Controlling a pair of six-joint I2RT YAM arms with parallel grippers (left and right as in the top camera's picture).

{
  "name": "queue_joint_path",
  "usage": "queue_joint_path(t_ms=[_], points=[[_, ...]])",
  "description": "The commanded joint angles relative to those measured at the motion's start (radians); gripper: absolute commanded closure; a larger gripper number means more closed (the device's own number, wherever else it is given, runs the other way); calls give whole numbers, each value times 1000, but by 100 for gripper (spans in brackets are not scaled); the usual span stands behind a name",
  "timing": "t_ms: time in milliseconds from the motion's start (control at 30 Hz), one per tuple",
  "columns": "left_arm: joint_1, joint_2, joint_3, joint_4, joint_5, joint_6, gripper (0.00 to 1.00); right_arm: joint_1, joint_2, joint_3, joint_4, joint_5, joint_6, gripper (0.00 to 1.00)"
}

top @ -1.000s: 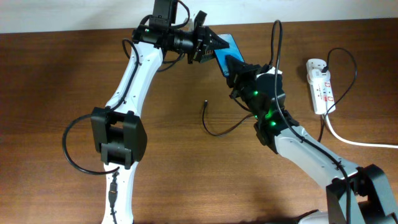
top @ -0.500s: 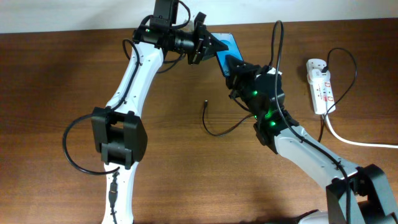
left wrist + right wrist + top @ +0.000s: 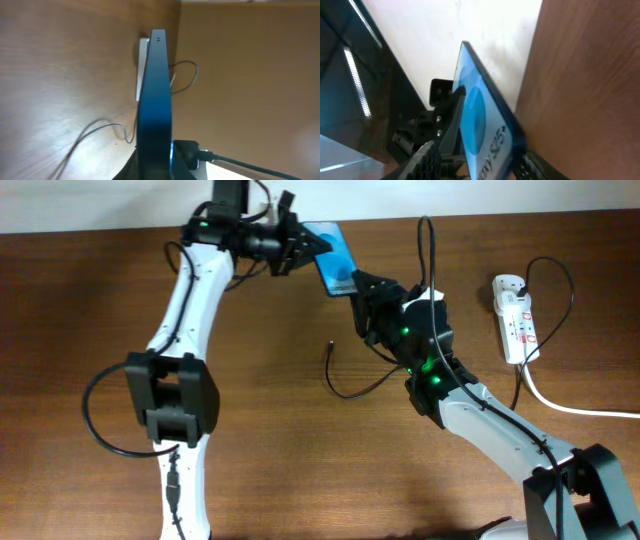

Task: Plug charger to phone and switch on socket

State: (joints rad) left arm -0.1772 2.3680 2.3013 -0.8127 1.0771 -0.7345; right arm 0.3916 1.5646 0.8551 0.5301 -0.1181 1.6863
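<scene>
The phone (image 3: 333,256), with a bright blue screen, is held tilted above the table's far edge by my left gripper (image 3: 303,247), which is shut on it. In the left wrist view the phone (image 3: 155,100) stands edge-on between the jaws (image 3: 155,172). My right gripper (image 3: 359,284) is open and straddles the phone's near end. In the right wrist view the phone (image 3: 481,120) sits between the fingers (image 3: 485,167), with a gap on the left side. The charger's plug tip (image 3: 331,345) lies on the table, its thin black cable loose. The socket (image 3: 515,315) lies at the right.
The socket's thick white cord (image 3: 570,408) runs off the right edge. A thin black cable loops above the socket (image 3: 560,275). The white wall borders the table's far edge (image 3: 450,215), just behind the phone.
The phone has moved left along the far edge, held in my left gripper. My right gripper has followed it leftward and stays at its near end.
</scene>
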Motion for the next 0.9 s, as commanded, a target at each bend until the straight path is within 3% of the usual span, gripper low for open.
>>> queue_joint_path(t_ms=[0,233,433,567,700,867], points=[[83,-1,3,-43,90,157,100,6,2,15,-39,-37,-123,50],[177,-1,3,-201,140,395,100,6,2,14,-231,-223,-536,51],[231,-1,3,-207,240,438,100,6,2,15,-318,-369,-797,50],[277,-1,3,-207,315,445,100,6,1,17,-338,-422,-868,50],[285,-1,3,-207,315,446,100,6,1,174,-649,-417,-1054,50],[285,-1,3,-208,314,445,100,6,2,473,-1080,-237,-1244,50]])
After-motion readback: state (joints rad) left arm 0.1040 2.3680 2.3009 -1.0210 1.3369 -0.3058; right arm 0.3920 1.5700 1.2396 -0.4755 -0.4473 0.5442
